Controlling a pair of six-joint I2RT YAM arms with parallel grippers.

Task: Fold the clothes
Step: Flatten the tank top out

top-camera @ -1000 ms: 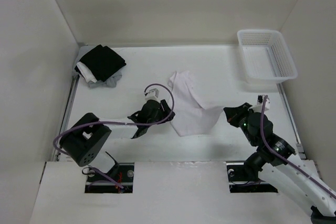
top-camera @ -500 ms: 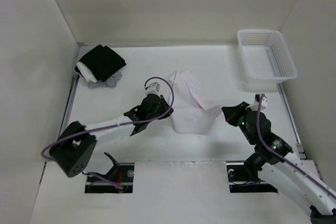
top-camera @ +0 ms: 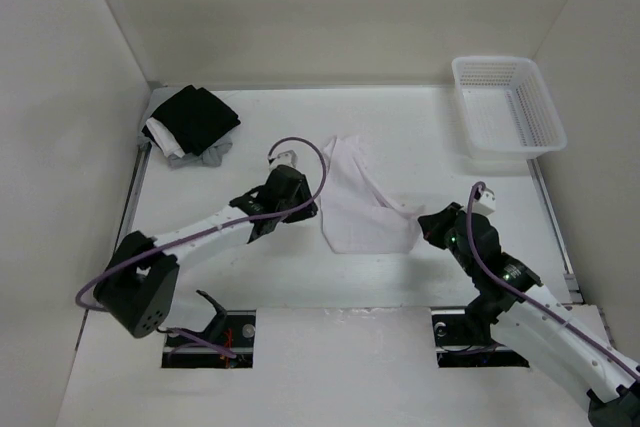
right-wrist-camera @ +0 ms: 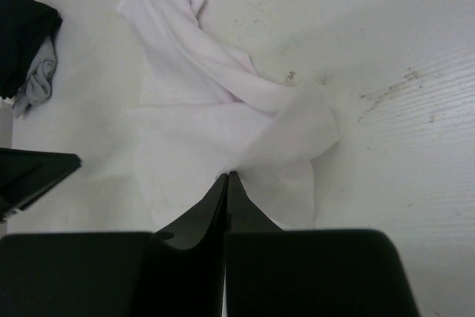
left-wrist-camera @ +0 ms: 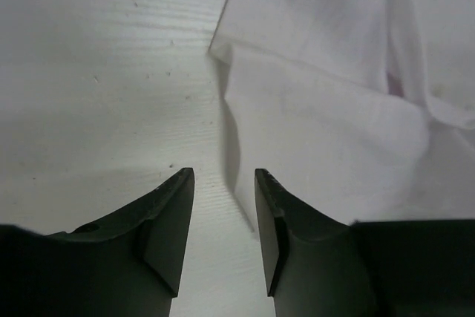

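Note:
The clothes (top-camera: pixel 362 209), a thin white garment, lie crumpled in the middle of the table, with a narrow part running back toward the far side. My left gripper (top-camera: pixel 308 213) stands open just off the garment's left edge. In the left wrist view its gripper (left-wrist-camera: pixel 223 176) has the garment's edge and bare table between its fingers, and the clothes (left-wrist-camera: pixel 326 109) lie ahead and to the right. My right gripper (top-camera: pixel 428 224) is at the garment's right corner. In the right wrist view this gripper (right-wrist-camera: pixel 228 177) is shut on a raised fold of the clothes (right-wrist-camera: pixel 215 109).
A pile of black, white and grey clothes (top-camera: pixel 190 122) lies at the far left corner and also shows in the right wrist view as the pile (right-wrist-camera: pixel 26 35). A white plastic basket (top-camera: pixel 506 107) stands at the far right. Walls close in the table (top-camera: pixel 250 267) on three sides.
My left gripper shut at the garment's left edge, drew it a little, then opened and let go. My right gripper has moved slightly left, still holding its corner.

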